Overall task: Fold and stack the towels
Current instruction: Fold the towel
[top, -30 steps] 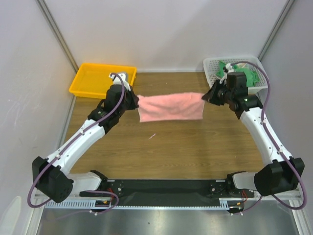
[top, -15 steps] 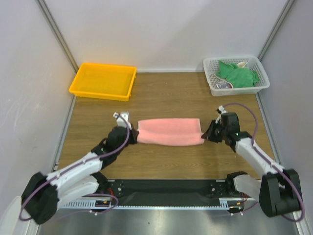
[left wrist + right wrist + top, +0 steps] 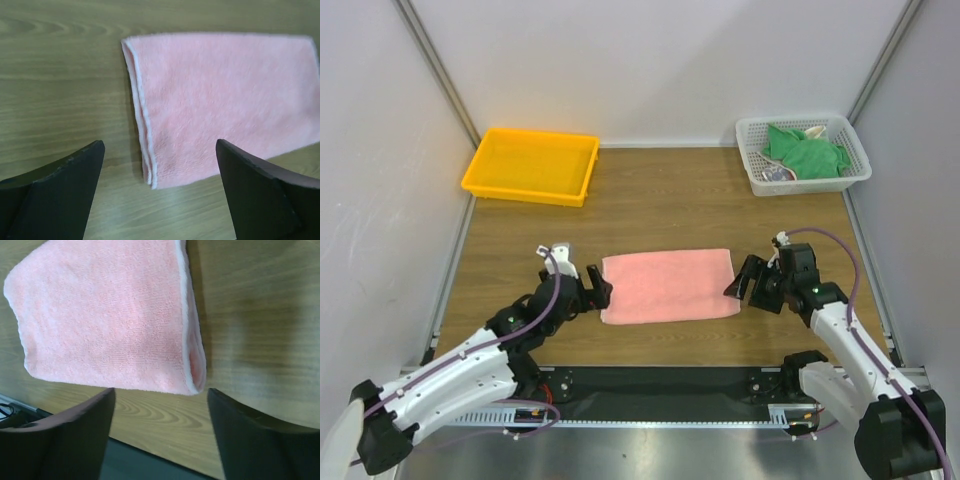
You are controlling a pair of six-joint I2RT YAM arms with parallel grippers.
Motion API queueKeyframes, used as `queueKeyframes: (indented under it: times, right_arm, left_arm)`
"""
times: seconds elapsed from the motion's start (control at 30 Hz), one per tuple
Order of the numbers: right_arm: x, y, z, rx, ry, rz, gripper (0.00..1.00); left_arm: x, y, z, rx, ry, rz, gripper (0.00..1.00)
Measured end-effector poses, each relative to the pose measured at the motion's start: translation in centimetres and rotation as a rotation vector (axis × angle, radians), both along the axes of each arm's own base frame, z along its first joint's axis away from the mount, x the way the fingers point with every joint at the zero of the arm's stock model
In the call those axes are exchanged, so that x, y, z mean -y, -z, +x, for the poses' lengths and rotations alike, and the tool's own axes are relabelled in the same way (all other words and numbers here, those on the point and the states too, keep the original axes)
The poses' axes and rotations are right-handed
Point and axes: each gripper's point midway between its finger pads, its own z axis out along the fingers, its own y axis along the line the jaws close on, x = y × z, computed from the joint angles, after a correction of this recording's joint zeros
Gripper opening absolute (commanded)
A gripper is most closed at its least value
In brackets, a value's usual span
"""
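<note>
Towel (image 3: 668,285) lies centre (tray (image 3: 525,193), basket (image 3: 802,186) at far corners).

Lighting: bright, even, supplied from overhead. Shadows: soft, cast close on the table (image 3: 660,190). Glare: pale sheen noted on wood in wrist views. Focus: fingers (image 3: 60,190) blurred; salmon-pink towel (image 3: 225,100) slightly softened.

Wooden table (image 3: 660,200) bears pink towel (image 3: 668,285), yellow tray (image 3: 525,194), white basket (image 3: 810,184)

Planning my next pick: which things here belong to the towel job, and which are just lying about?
Job: pink towel, folded; green towel; patterned towel.
Lying about: yellow tray; white basket, holding the last two towels.
</note>
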Motion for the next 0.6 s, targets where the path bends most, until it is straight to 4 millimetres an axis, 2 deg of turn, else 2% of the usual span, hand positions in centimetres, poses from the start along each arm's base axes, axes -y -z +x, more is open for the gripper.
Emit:
queueKeyframes:
  times: [0.1, 0.2, 0.27, 0.3, 0.33, 0.4, 0.43, 0.47, 0.53, 0.6]
  right_arm:
    - [0.2, -0.7, 0.3, -0.031, 0.008, -0.022, 0.87]
    - [0.5, -2.6, 2.8, 0.013, 0.032, -0.051, 0.87]
    - [0.6, -3.4, 4.6, 0.052, 0.049, -0.066, 0.86]
    - [0.7, -3.5, 5.6, 0.061, 0.06, -0.076, 0.84]
    - [0.7, -3.5, 7.0, 0.076, 0.073, -0.086, 0.77]
    - [0.6, -3.1, 8.4, 0.077, 0.082, -0.091, 0.67]
    - [0.5, -2.9, 9.0, 0.077, 0.083, -0.091, 0.66]
    - [0.3, -2.7, 9.9, 0.077, 0.083, -0.088, 0.64]
    - [-0.2, -2.0, 11.4, 0.081, 0.076, -0.077, 0.62]
    - [-0.7, -1.0, 12.4, 0.066, 0.06, -0.069, 0.62]
  left_arm:
    - [-0.8, -3.6, 0.7, 0.046, -0.065, -0.014, 1.0]
    - [-1.0, -7.3, 2.2, 0.122, -0.124, -0.047, 1.0]
    - [-0.9, -8.1, 3.4, 0.134, -0.152, -0.043, 0.97]
    - [-0.9, -7.8, 4.3, 0.121, -0.171, -0.031, 0.96]
    - [-0.9, -7.1, 5.2, 0.096, -0.189, -0.012, 0.92]
    - [-0.6, -4.9, 6.8, 0.024, -0.201, 0.03, 0.88]
    - [-0.3, -3.3, 7.5, -0.021, -0.197, 0.057, 0.85]
    - [-0.1, -1.9, 7.8, -0.065, -0.192, 0.087, 0.76]
    - [0.6, 0.1, 8.1, -0.128, -0.164, 0.12, 0.75]
    - [1.4, 1.1, 8.2, -0.162, -0.14, 0.128, 0.76]
